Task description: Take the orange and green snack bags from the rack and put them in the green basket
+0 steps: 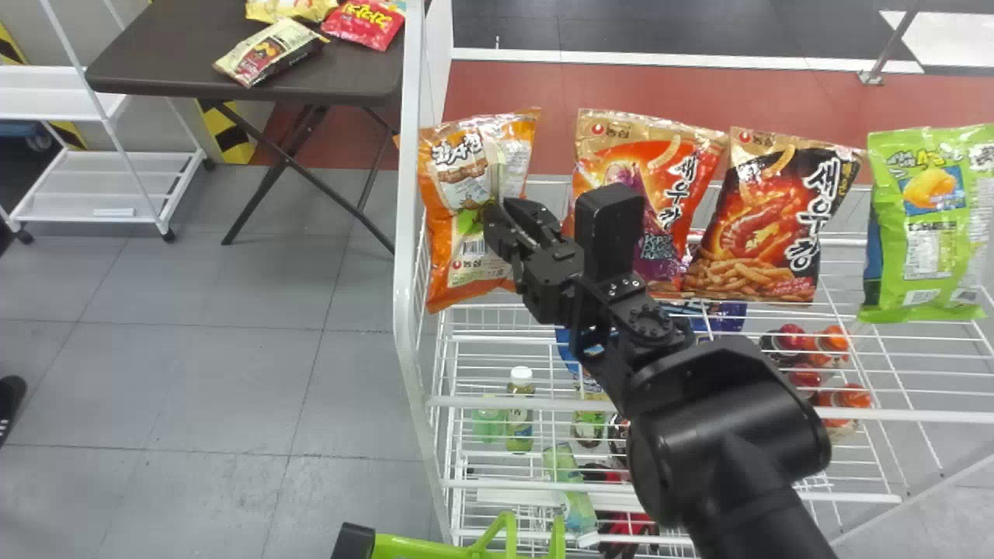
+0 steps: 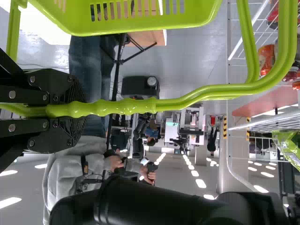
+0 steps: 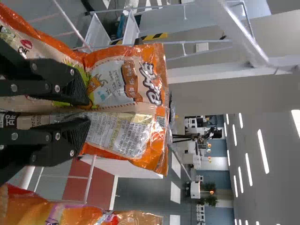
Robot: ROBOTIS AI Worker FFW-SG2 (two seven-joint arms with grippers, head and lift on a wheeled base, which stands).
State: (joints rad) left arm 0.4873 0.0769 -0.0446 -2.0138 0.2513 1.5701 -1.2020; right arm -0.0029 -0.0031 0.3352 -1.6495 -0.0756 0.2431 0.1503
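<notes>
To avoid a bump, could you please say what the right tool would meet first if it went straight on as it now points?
The right tool would first push into the orange snack bag it grips; beyond, the rack's white side frame might come next, but depth is unclear.

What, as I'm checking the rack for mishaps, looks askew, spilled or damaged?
Nothing looks spilled or torn. The one oddity is the orange bag: it is creased inward at its middle instead of lying smooth. The right hand pinches it there, at the rack's left end, so the crease is probably just from the grip.
</notes>
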